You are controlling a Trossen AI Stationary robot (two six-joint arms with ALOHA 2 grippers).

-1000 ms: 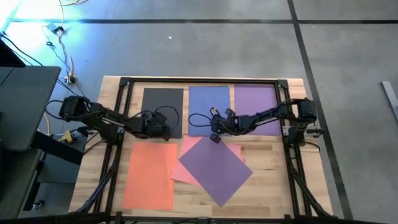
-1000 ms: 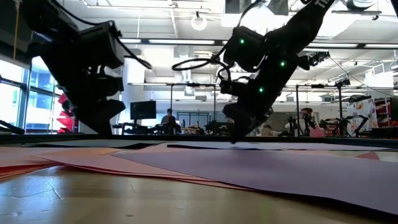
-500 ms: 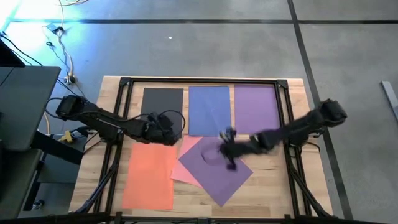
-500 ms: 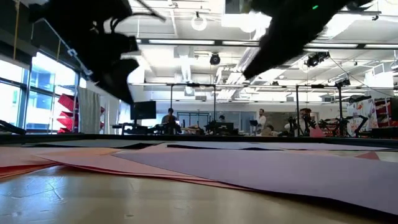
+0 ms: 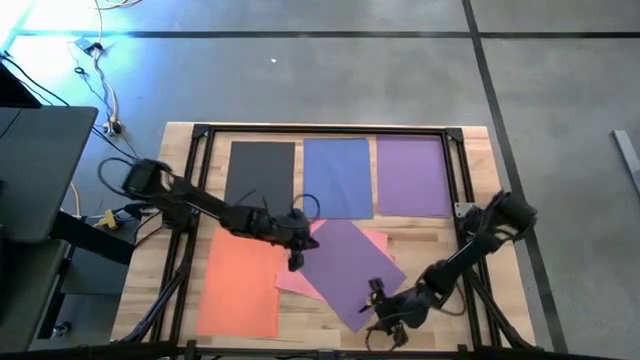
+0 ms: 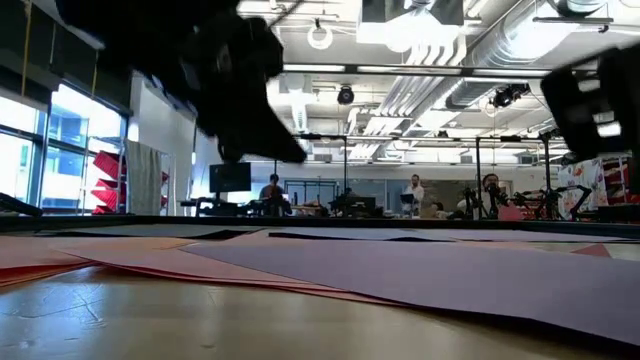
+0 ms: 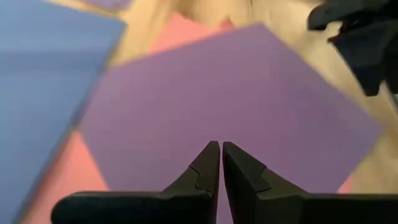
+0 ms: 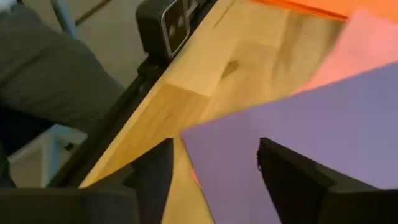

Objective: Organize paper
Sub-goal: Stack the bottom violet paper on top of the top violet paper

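From above, dark grey (image 5: 262, 172), blue (image 5: 337, 178) and purple (image 5: 411, 177) paper sheets line the wooden table's (image 5: 440, 248) far side; an orange sheet (image 5: 240, 283) lies nearer, a tilted purple sheet (image 5: 350, 270) covering pink (image 5: 287, 279).

Left wrist: left tool (image 7: 221, 148) pinched shut above tilted purple.

Right wrist: right tool (image 8: 214, 158) spread wide over its corner.

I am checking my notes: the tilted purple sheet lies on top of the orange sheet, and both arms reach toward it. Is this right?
Not quite. In the high view the tilted purple sheet lies on the pink sheet; the orange sheet sits beside them. Both arms do reach toward it.
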